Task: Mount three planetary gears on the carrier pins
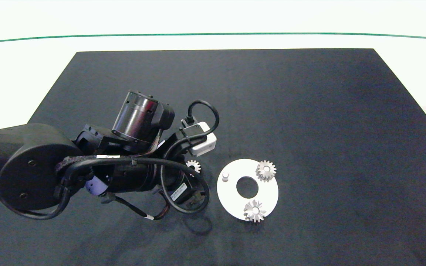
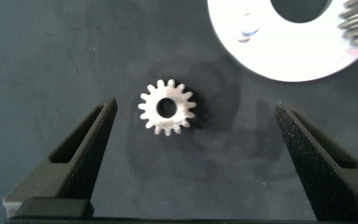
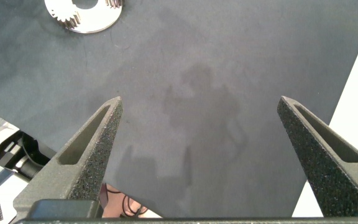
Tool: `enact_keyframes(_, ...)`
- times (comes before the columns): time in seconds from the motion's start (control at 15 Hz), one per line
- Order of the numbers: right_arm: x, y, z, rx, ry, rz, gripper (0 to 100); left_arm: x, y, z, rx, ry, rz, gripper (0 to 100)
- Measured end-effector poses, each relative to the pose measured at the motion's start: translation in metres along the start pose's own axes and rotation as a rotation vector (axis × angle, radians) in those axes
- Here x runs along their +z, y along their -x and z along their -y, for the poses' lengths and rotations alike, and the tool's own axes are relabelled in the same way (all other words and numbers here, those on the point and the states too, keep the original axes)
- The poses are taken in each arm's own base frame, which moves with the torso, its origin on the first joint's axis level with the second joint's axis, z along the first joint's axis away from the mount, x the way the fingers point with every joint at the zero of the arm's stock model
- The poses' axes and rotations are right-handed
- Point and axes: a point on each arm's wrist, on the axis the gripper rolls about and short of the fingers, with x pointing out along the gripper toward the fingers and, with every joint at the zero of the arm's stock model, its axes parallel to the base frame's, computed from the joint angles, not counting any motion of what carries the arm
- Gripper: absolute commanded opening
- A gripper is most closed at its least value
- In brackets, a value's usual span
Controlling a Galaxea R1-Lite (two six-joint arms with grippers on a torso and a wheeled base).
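Between spread left pincer [image 2: 194,118] fingers, loose gear [image 2: 167,107], flat on mat [image 2: 55,56]

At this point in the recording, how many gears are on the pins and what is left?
Two gears look seated on the white disc: one at the far side, one at the near edge. The third pin is bare. The last gear lies flat on the mat between the open left gripper fingers, not yet gripped. The right gripper hangs open, away from the disc.

Planetary gears [image 1: 266,170]: bright metal, shiny teeth. Disc [image 1: 231,199]: smooth white plastic, slight gloss. Carrier pins [image 1: 225,176]: pale, smooth. Mat [image 1: 309,111]: matt black cloth. Left gripper [image 2: 194,134] fingers [image 2: 86,149]: rough, grainy grey.
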Motion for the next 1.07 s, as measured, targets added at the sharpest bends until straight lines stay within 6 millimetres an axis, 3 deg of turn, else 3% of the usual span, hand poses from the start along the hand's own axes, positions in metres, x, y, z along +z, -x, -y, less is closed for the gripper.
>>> enact_keyframes(1.07, -0.001, -0.003, -0.001, 0.007, 0.002, -0.014, 100, -0.011, -0.020, -0.008, -0.028, 0.023, -0.009, 100)
